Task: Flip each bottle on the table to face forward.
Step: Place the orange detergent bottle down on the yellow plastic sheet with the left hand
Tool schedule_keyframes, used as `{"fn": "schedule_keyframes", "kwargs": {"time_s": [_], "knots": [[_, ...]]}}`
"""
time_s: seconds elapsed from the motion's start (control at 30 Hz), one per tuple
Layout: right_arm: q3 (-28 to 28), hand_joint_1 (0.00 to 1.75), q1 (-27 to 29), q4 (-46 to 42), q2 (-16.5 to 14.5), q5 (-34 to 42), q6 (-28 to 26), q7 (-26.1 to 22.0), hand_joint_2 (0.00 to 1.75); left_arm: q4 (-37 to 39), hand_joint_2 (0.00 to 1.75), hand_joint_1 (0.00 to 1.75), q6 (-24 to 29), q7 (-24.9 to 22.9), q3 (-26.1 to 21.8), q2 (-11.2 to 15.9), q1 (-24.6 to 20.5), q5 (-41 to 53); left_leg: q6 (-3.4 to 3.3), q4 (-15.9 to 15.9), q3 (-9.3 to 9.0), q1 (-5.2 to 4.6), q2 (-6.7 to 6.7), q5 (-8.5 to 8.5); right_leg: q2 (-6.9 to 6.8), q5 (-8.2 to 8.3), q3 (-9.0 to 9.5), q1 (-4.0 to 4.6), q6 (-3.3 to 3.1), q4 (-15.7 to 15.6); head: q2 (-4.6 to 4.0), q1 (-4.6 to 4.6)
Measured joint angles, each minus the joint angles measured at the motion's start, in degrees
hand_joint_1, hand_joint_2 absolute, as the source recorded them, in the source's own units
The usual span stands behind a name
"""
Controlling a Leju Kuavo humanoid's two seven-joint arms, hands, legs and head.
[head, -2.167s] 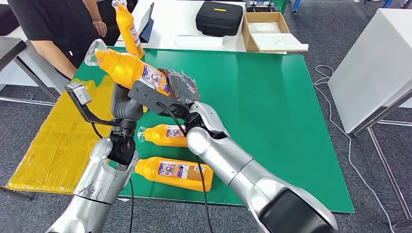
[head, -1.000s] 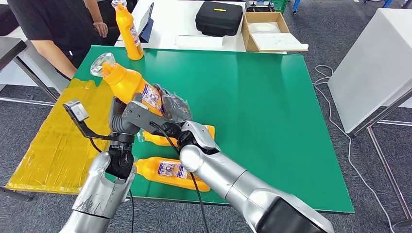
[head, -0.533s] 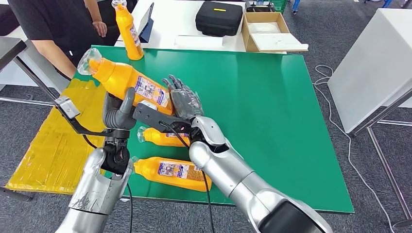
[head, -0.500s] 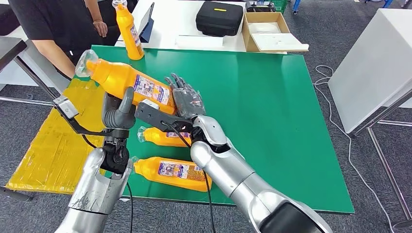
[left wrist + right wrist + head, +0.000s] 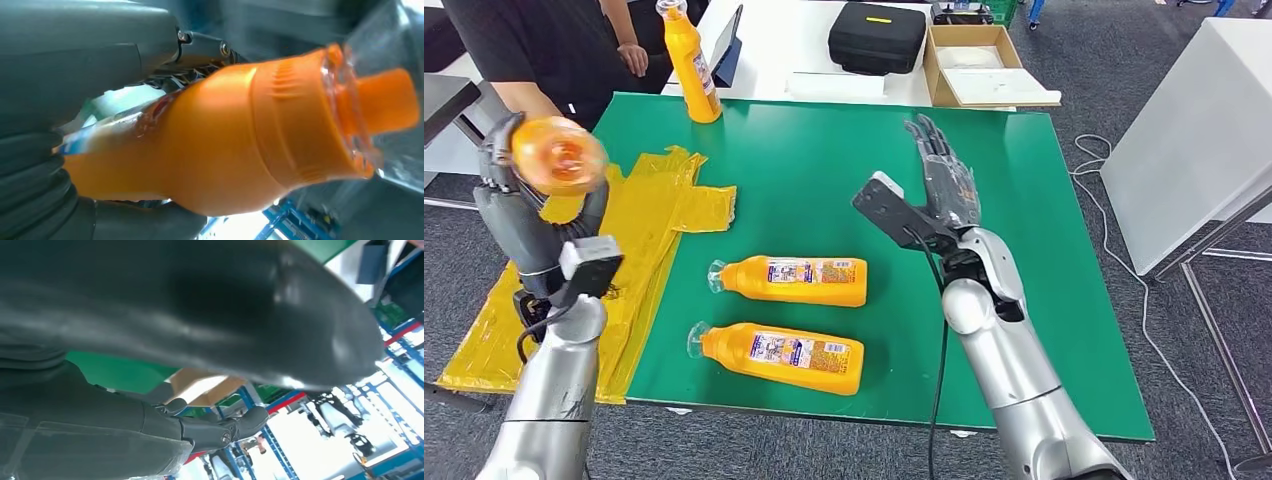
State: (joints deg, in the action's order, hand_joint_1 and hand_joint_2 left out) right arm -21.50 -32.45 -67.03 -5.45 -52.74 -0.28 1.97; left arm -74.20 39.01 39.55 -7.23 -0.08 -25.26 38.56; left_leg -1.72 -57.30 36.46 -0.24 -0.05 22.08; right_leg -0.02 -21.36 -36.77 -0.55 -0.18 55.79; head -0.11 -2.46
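Now left hand [image 5: 519,215] grips bottle [image 5: 557,155].

High head view; close wrist views

Bottles on table, one held up at left.
Two bottles [image 5: 789,281] [image 5: 776,356] lying side by side near front edge of table [image 5: 1024,330], caps left. Third bottle [image 5: 690,62] upright at far left corner. Fourth bottle [image 5: 557,155] raised in left hand [image 5: 519,215], left of table, above sheet [image 5: 639,215] draped over left edge. Right hand [image 5: 944,185] raised over table's right part. Case [image 5: 876,37] and box [image 5: 979,65] on desk behind.
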Motion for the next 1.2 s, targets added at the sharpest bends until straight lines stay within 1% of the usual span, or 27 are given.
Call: {"fn": "schedule_keyframes", "kwargs": {"time_s": [0.07, 0.13, 0.2, 0.3, 0.37, 0.43, 0.5, 0.6, 0.7, 0.73, 0.8, 0.9, 0.97, 1.0, 1.07, 1.2], "knots": [[0.16, 0.00, 0.94, -0.96, 1.29, 0.39, -0.02, -0.26, 0.00, 0.28, 1.75, 1.75, 0.60, 0.32, -1.77, 0.20, -0.06, 4.08, -0.01, 0.01, 0.01, -0.01, 0.06, 0.01, 0.04, 0.00, 0.00, 0.00, 0.00, 0.00, 0.00, 0.01], [0.17, 0.00, 1.55, -1.70, 2.14, 0.47, -0.03, -0.30, 0.00, 0.54, 1.75, 1.75, 0.64, 0.33, -2.74, 0.27, -0.08, 2.55, -0.01, 0.01, 0.01, -0.01, 0.13, 0.02, 0.08, 0.00, -0.01, 0.00, 0.00, -0.01, 0.00, -0.01], [0.19, 0.00, 1.92, -2.20, 2.85, 0.76, -0.03, -0.31, 0.00, 0.63, 1.75, 1.75, 0.64, 0.32, -3.86, 0.28, -0.09, 4.33, -0.01, 0.00, 0.00, 0.00, 0.12, 0.02, 0.08, 0.01, -0.01, 0.00, -0.01, -0.01, 0.00, -0.01], [0.08, 0.00, 2.24, -2.55, 4.11, 2.56, -0.13, -0.75, 0.00, 0.57, 1.75, 1.75, 0.65, 0.45, -6.71, 0.40, 0.10, 14.95, 0.00, 0.01, 0.01, 0.01, 0.08, 0.01, 0.03, 0.01, -0.01, 0.00, -0.01, 0.00, 0.00, 0.00], [-0.04, 0.00, 2.58, -2.62, 5.41, 4.60, -0.41, -1.77, 0.00, 0.87, 1.75, 1.75, 0.66, 0.55, -8.65, 1.21, 0.49, 17.51, -0.01, 0.02, 0.01, 0.01, 0.11, 0.01, 0.07, 0.01, 0.00, 0.00, -0.01, 0.00, 0.00, -0.01], [-0.12, 0.00, 3.03, -2.63, 7.04, 6.60, -0.81, -3.00, 0.00, 1.59, 1.75, 1.75, 0.66, 0.51, -10.21, 2.52, 0.92, 16.49, -0.01, 0.02, 0.01, 0.01, 0.13, 0.01, 0.11, 0.01, -0.02, 0.00, -0.01, 0.00, 0.00, -0.02], [-0.21, 0.00, 3.30, -2.63, 8.43, 8.02, -1.03, -3.90, 0.00, 2.32, 1.75, 1.75, 0.66, 0.45, -11.62, 3.56, 1.22, 17.61, -0.01, 0.02, 0.01, 0.02, 0.11, 0.01, 0.10, 0.01, -0.04, 0.01, -0.01, 0.00, 0.00, -0.01], [-0.87, 0.00, 3.34, -2.62, 9.65, 9.41, -1.00, -4.39, 0.00, 3.24, 1.75, 1.75, 0.66, 0.42, -13.46, 4.08, 1.42, 24.38, -0.01, 0.02, 0.03, 0.02, 0.08, 0.01, 0.04, 0.01, -0.04, 0.01, -0.01, 0.00, 0.00, 0.01], [-2.17, 0.00, 3.34, -2.56, 10.24, 10.24, -0.93, -4.41, 0.00, 4.40, 1.75, 1.75, 0.66, -0.09, -15.16, 3.88, 1.72, 35.77, -0.01, 0.02, 0.05, 0.00, 0.09, 0.01, 0.04, 0.01, -0.05, 0.00, -0.01, 0.00, 0.00, 0.01], [-2.69, 0.00, 3.34, -2.51, 10.37, 10.43, -0.94, -4.45, 0.00, 5.03, 1.75, 1.75, 0.66, -1.17, -15.60, 3.74, 1.81, 39.93, -0.01, 0.02, 0.05, 0.00, 0.10, 0.01, 0.05, 0.01, -0.05, 0.00, -0.01, -0.01, 0.00, 0.01], [-3.81, 0.00, 3.34, -2.41, 10.52, 10.77, -1.07, -4.58, 0.00, 6.66, 1.75, 1.75, 0.66, -5.05, -15.70, 3.56, 2.07, 45.80, -0.01, 0.02, 0.05, -0.01, 0.10, 0.01, 0.05, 0.01, -0.06, 0.00, -0.01, -0.01, 0.00, 0.01], [-5.32, 0.00, 3.43, -2.39, 10.71, 11.29, -1.58, -4.68, 0.00, 10.07, 1.75, 1.75, 0.67, -14.01, -13.23, 4.07, 2.38, 49.32, -0.01, 0.01, 0.04, -0.01, 0.09, 0.01, 0.03, 0.01, -0.07, 0.00, -0.01, -0.01, 0.00, 0.01], [-6.10, 0.00, 3.64, -2.40, 10.78, 11.39, -1.73, -4.67, 0.00, 13.11, 1.75, 1.75, 0.66, -21.63, -9.27, 5.27, 2.46, 50.65, 0.00, 0.01, 0.05, -0.01, 0.07, 0.01, 0.01, 0.01, -0.06, 0.00, -0.01, -0.01, 0.00, 0.00], [-6.42, 0.00, 3.79, -2.42, 10.79, 11.36, -1.74, -4.65, 0.00, 14.57, 1.75, 1.75, 0.67, -24.67, -7.00, 5.98, 2.51, 50.94, 0.00, 0.01, 0.05, -0.01, 0.06, 0.01, 0.02, 0.01, -0.06, 0.00, -0.01, -0.01, 0.00, -0.01], [-6.87, 0.00, 4.21, -2.56, 10.83, 10.86, -1.56, -4.58, 0.00, 17.26, 1.75, 1.75, 0.71, -28.81, -2.71, 7.14, 2.55, 51.24, -0.01, 0.01, 0.06, 0.00, 0.06, 0.01, 0.02, 0.01, -0.07, 0.00, -0.01, -0.01, 0.00, -0.01], [-7.09, 0.00, 5.53, -3.70, 10.88, 8.73, -0.27, -4.86, 0.00, 23.27, 1.75, 1.75, 0.77, -35.28, 4.98, 8.38, 2.39, 51.43, -0.01, 0.01, 0.06, -0.01, 0.08, 0.01, 0.04, 0.01, -0.07, -0.01, -0.01, -0.01, 0.00, -0.01]]}}
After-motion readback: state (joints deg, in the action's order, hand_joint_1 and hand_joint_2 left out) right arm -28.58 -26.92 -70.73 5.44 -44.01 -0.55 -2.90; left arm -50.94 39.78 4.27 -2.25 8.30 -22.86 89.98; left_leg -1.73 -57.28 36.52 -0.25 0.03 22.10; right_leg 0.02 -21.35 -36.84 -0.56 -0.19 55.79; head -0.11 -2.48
